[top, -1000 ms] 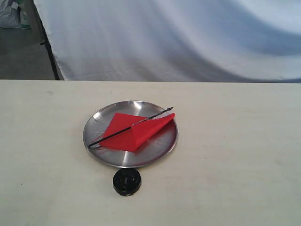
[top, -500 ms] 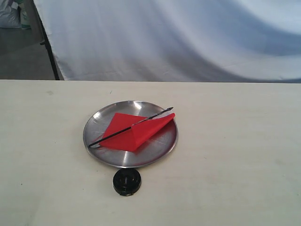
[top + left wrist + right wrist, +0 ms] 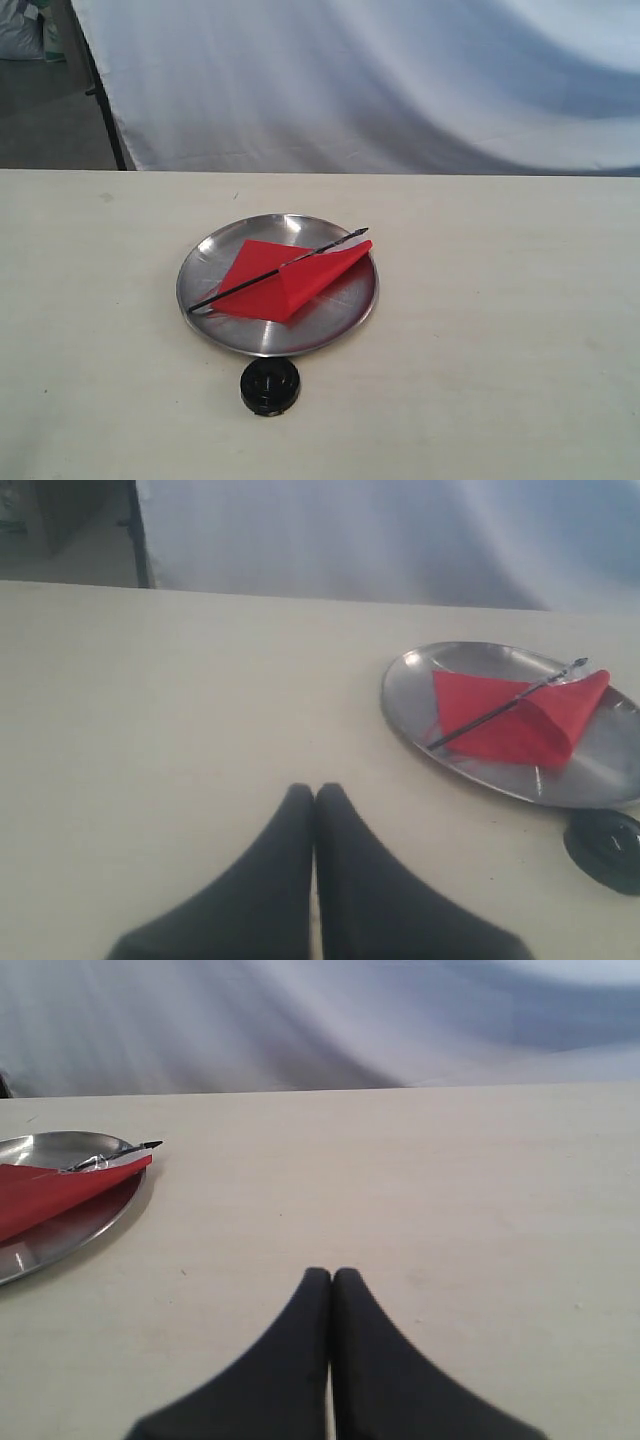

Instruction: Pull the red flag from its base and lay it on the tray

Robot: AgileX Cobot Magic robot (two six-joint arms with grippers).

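two sets of jaws, both pressed fully together, no gap, nothing held. left jaws: black fingertips (image 3: 298, 805) flush against each other, empty, over bare bench (image 3: 500, 350), well apart from tray and flag; contact with the bench surface not possible to tell. right jaws: same story, fingertips (image 3: 347, 1285) closed tip to tip, gripping nothing, over bare bench well clear of the tray. neither set visible in the exterior view.

red flag (image 3: 265, 292) off the base, lying inside the tray (image 3: 210, 255), red cloth folded into a rough kite shape on the metal. thin black stick (image 3: 255, 279) laid diagonally across the cloth, pointed tip reaching the far right rim, other end down by the near left rim. same layout in the left wrist view, flag (image 3: 510, 730) resting in the dish. only one edge of tray and flag caught in the right wrist view, pointed tip poking just past the rim.

base (image 3: 270, 386) upright on the bench, centre hole facing up, just beside the tray's near rim; touching or not, unclear. pale draped backdrop (image 3: 400, 80) behind the bench.
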